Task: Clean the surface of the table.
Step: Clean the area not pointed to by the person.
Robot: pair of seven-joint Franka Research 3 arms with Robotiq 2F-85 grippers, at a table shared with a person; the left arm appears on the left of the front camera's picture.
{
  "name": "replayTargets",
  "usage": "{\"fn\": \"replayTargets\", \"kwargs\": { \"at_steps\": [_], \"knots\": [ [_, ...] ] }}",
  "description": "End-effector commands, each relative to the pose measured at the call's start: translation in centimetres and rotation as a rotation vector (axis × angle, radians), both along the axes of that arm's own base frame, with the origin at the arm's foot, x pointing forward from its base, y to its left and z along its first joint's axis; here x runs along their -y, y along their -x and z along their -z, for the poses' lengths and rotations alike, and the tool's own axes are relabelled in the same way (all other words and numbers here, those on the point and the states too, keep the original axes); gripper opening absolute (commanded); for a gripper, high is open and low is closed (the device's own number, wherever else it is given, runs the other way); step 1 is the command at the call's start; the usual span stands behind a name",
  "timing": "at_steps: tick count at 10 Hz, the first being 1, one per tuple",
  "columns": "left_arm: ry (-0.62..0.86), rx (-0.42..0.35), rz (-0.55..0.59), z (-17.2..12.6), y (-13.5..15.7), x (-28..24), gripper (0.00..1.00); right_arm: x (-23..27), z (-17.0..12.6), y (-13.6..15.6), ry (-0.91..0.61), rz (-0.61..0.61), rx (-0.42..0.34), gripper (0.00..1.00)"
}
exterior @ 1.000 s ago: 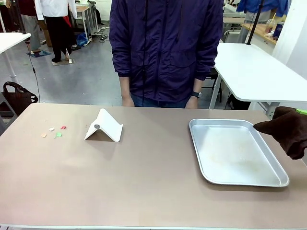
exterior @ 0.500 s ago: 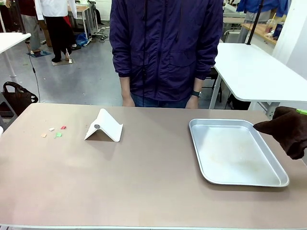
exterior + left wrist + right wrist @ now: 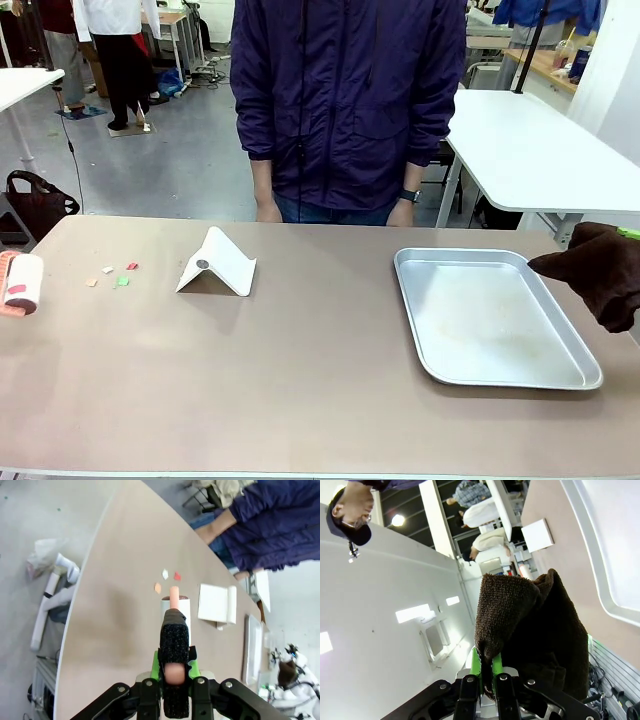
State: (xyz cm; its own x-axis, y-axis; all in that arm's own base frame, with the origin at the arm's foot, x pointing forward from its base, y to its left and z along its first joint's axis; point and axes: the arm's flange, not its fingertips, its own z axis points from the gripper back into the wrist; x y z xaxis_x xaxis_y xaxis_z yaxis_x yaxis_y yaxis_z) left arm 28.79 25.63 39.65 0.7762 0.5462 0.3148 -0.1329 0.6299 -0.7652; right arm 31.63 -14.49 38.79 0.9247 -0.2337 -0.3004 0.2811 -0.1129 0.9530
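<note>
At the table (image 3: 300, 380) ends, left end effector (image 3: 174, 669) clamps a roller (image 3: 22, 282), right end effector (image 3: 487, 669) clamps cloth (image 3: 535, 630).

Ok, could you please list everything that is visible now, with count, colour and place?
table: one, taupe, across the front view
tray: one, silver metal, on the table's right part
folded stand: one, white, left of the table's middle
scraps: four, orange, white, green, red, near the table's left end
lint roller: one, white roll, pink handle, at the table's left edge
cloth: one, dark brown, at the table's right edge
side tables: two, white, behind
bag: one, black, on the floor, far left
person: one, purple jacket, far side
left tool: shut on the lint roller
right tool: shut on the cloth
</note>
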Motion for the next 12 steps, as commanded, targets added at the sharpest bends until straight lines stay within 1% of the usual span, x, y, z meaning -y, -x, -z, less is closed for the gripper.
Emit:
{"fn": "replayTargets", "kwargs": {
  "at_steps": [1,4,5,7,9,12],
  "knots": [
    [-0.02,0.003,-0.069,0.0,-2.0,2.3,0.22,-0.2,-0.3,-0.3,-0.006,0.016,0.014,0.09],
    [-0.048,-0.013,-0.092,0.7,-4.7,4.4,0.22,-0.2,-0.3,-0.3,-0.006,0.016,0.014,0.09],
    [-0.058,-0.03,-0.106,1.1,-5.4,4.8,0.22,-0.2,-0.3,-0.3,-0.006,0.016,0.014,0.09],
    [-0.081,-0.034,-0.139,1.8,-6.4,5.1,0.22,-0.2,-0.3,-0.3,-0.006,0.016,0.014,0.09],
    [-0.066,-0.07,-0.13,2.8,-7.5,5.2,0.22,-0.2,-0.3,-0.3,-0.006,0.016,0.014,0.09],
    [-0.029,-0.147,-0.119,4.7,-9.1,4.0,0.22,-0.2,-0.3,-0.3,-0.006,0.016,0.014,0.09]
  ]
}}
